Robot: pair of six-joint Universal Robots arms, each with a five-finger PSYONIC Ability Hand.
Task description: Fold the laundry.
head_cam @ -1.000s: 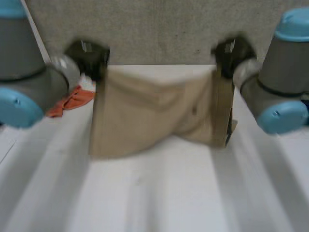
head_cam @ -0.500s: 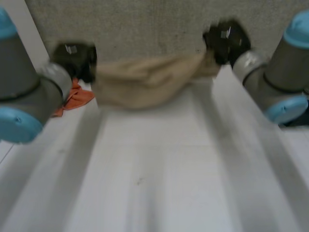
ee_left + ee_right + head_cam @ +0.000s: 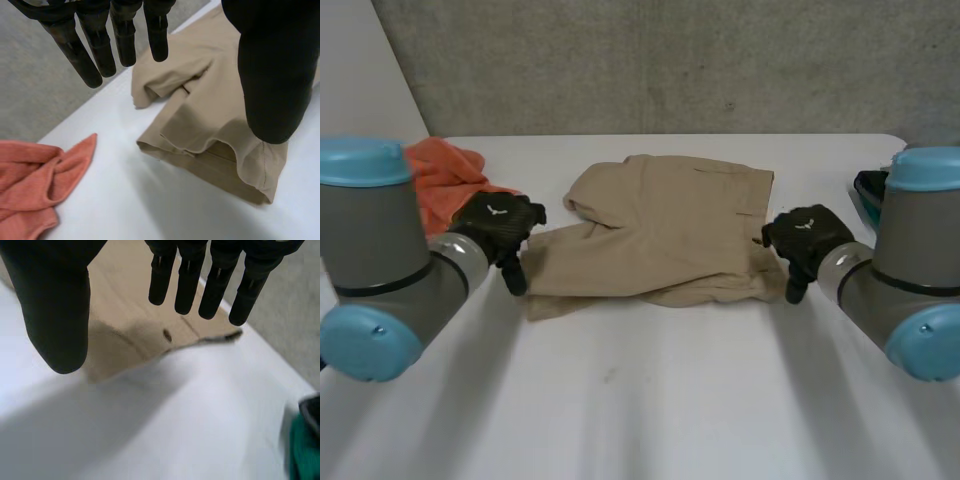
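Fingers, left: you can see them (image 3: pixel 100 50) straight and spread wide from the thumb (image 3: pixel 270 75), holding nothing.
Fingers, right: these (image 3: pixel 189 280) are also straight and wide from their thumb (image 3: pixel 55 315), with nothing held.
Left hand (image 3: pixel 498 225): it sits at the near left corner of the tan cloth, fingertips pointing nearly level just beside its edge. You cannot tell whether it touches.
Right hand (image 3: pixel 807 235): it sits at the near right corner, with the thumb over that corner in the right wrist view. Contact cannot be told there either.
Shorts (image 3: pixel 660 225): tan and folded, they lie flat in the middle of the tabletop (image 3: pixel 670 400), between your two hands. The waistband runs along the right side. A lower layer peeks out along the near edge, and the left wrist view shows stacked layers at the near left corner.
Orange cloth (image 3: pixel 440 170): it is bunched at the far left of the tabletop, apart from the tan fold.
Green item (image 3: pixel 305 450): it lies at the right edge, well apart from the fold.
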